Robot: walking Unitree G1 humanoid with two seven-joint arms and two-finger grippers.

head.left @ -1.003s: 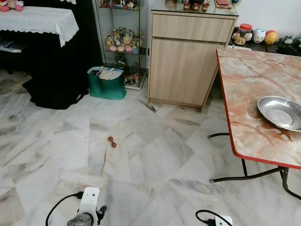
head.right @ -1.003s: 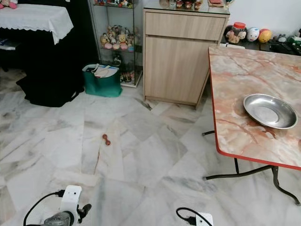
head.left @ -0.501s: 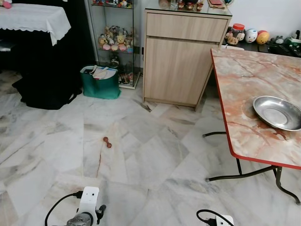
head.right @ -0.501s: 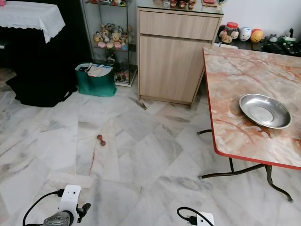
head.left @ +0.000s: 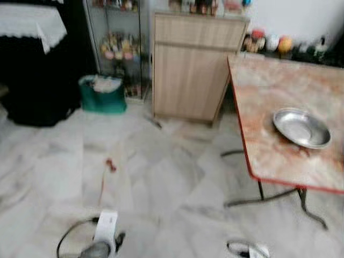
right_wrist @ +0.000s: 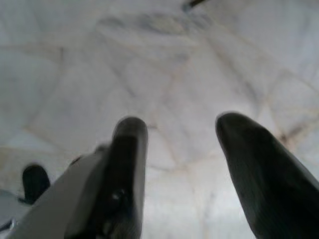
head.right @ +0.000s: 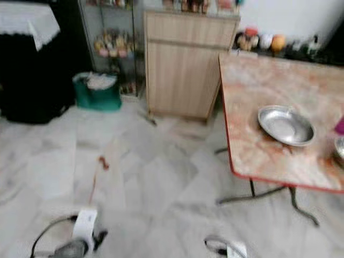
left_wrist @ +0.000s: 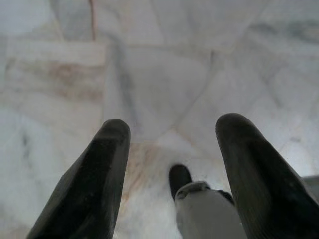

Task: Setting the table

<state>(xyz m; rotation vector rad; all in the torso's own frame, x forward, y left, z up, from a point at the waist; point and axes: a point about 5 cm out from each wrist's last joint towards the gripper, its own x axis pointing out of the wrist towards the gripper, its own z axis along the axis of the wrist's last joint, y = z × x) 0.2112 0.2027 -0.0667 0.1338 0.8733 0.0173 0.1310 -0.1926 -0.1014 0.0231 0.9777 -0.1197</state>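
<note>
The robot is out on the marble floor (head.left: 161, 177), head views blurred, and the step in hand looks like the approach: nothing is being carried and nothing is being reached for. The table (head.right: 258, 145), marble-patterned with a red edge, stands ahead and to the robot's right, and on it sits a metal bowl (head.right: 285, 125), upright and well back from the near edge. At the far right edge of the right eye view there is a sliver of something magenta (head.right: 340, 127) and another rounded rim (head.right: 339, 148) beside the bowl (too cut off to name).

Both arms hang low. The left gripper (left_wrist: 172, 149) points down at bare floor tiles, its two black fingers (left_wrist: 94, 179) spread wide with nothing between them. The right gripper (right_wrist: 182, 159) looks much the same: fingers (right_wrist: 259, 174) wide apart, empty, only pale tiles beyond them.

Elsewhere, a wooden cabinet (head.left: 191, 70) stands against the wall just past the table's far corner, a green bag (head.left: 102, 95) sits on the floor to its left, and a small reddish object (head.left: 110, 164) lies on the tiles in the open.

Judging from this, table-setting has barely begun on the robot's side. The next move calls for closing on the table's near edge and squaring up to it, so the bowl comes within reach of the right arm; the table's legs (head.left: 279, 196) angle outward and want a little clearance.
</note>
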